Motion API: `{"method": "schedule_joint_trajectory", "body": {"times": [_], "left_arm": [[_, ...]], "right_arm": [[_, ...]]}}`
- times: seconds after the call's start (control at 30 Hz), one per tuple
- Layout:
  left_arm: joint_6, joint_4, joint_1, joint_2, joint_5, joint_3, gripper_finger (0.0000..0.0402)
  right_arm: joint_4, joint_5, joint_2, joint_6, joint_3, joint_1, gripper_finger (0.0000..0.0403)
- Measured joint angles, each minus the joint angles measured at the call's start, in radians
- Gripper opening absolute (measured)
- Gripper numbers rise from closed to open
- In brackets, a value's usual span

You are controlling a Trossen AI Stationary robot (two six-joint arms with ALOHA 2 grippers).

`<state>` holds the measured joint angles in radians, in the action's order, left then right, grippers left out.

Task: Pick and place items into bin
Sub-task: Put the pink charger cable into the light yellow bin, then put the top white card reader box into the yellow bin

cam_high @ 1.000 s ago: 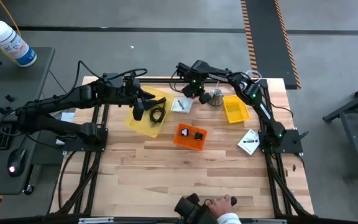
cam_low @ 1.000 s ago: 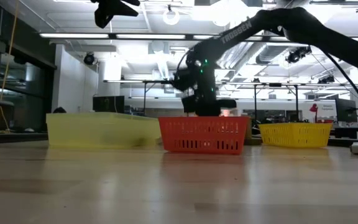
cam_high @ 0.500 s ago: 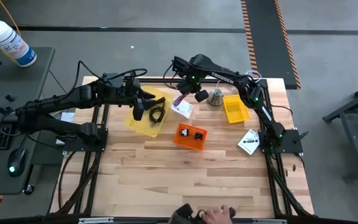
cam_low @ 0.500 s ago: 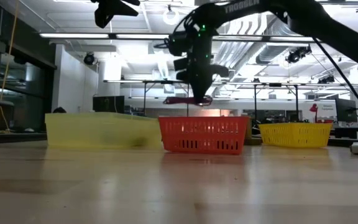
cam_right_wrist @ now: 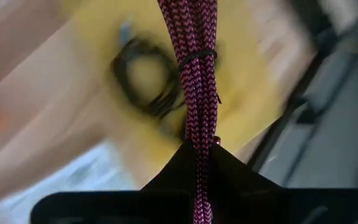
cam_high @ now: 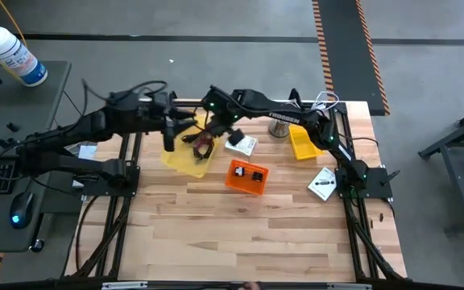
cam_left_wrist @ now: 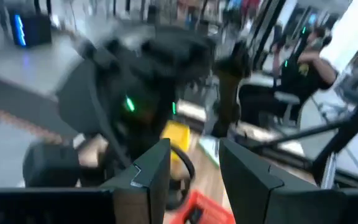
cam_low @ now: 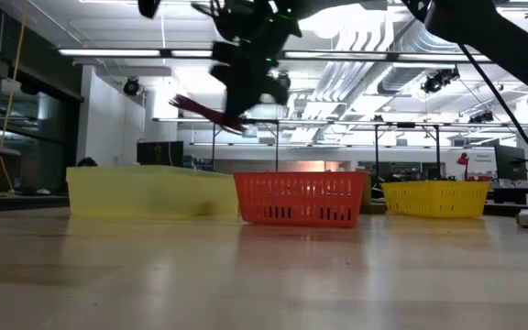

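Note:
My right gripper (cam_high: 216, 127) reaches across to the large yellow bin (cam_high: 185, 161) and is shut on a maroon braided cable bundle (cam_right_wrist: 194, 62) bound by a thin black tie. In the low view the bundle (cam_low: 204, 108) hangs well above the bins. A coiled black cable (cam_right_wrist: 145, 81) lies on the bin's floor under it. My left gripper (cam_left_wrist: 194, 168) is open and hovers over the same bin's left part (cam_high: 167, 135), touching nothing. A white card (cam_high: 241, 144) lies flat on the table beside the bin. Small black things (cam_high: 255, 173) sit in the orange bin (cam_high: 236, 179). My right gripper pinches the maroon cable bundle between its two fingers at one end (cam_right_wrist: 199, 140), several strands together. The fingers come from above, slanting toward the table's left. The bundle (cam_low: 191, 103) is lifted clear and sticks out tilted beyond the fingers, over the large yellow bin.
A silver bell-shaped object (cam_high: 279, 126) and a small yellow bin (cam_high: 304, 142) stand at the far right. A second white card (cam_high: 322, 184) lies near the right edge. The near half of the wooden table (cam_high: 248, 234) is bare. A seated person (cam_left_wrist: 303, 68) shows beyond the table.
My right gripper rose from the table by the white card with the maroon bundle in its hold and swung toward the table's left, arriving over the large yellow bin. The bundle went from low and level to high and tilted. My left gripper drew slightly toward the left.

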<state>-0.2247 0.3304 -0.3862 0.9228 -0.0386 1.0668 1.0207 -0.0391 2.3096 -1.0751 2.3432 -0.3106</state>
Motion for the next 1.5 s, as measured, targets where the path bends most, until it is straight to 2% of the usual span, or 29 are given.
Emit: {"method": "schedule_joint_trajectory", "body": {"times": [0.17, 0.3, 0.4, 0.57, 0.77, 0.83, 1.0, 1.2, 1.5], "left_arm": [[0.042, -0.050, 0.000, -0.083, 0.054, 0.001, 0.0124], [0.062, -0.042, -0.001, -0.123, 0.099, 0.001, 0.0124], [0.063, -0.042, -0.001, -0.134, 0.103, 0.001, 0.0124], [0.063, -0.020, 0.000, -0.133, 0.103, 0.001, 0.0124], [0.066, -0.004, 0.000, -0.123, 0.103, 0.000, 0.0124], [0.077, -0.005, 0.000, -0.121, 0.111, 0.000, 0.0124], [0.090, 0.002, 0.000, -0.121, 0.133, 0.000, 0.0124], [0.094, 0.019, 0.000, -0.120, 0.152, 0.000, 0.0124], [0.113, 0.023, 0.000, -0.091, 0.156, 0.000, 0.0124]], "right_arm": [[-0.214, -0.003, 0.001, -0.014, -0.042, 0.017, 0.0011], [-0.332, -0.001, 0.001, -0.023, -0.094, 0.021, 0.0030], [-0.406, 0.002, 0.002, 0.000, -0.117, 0.025, 0.0060], [-0.442, -0.055, 0.002, 0.074, -0.118, 0.026, 0.0122], [-0.424, -0.004, 0.002, 0.097, -0.119, 0.028, 0.0192], [-0.424, 0.048, 0.000, 0.118, -0.119, 0.031, 0.0208], [-0.374, 0.145, -0.036, 0.190, -0.119, 0.037, 0.0221], [-0.214, 0.152, -0.109, 0.360, -0.119, 0.006, 0.0205], [0.136, 0.114, -0.129, 0.765, -0.118, -0.081, 0.0189]]}}
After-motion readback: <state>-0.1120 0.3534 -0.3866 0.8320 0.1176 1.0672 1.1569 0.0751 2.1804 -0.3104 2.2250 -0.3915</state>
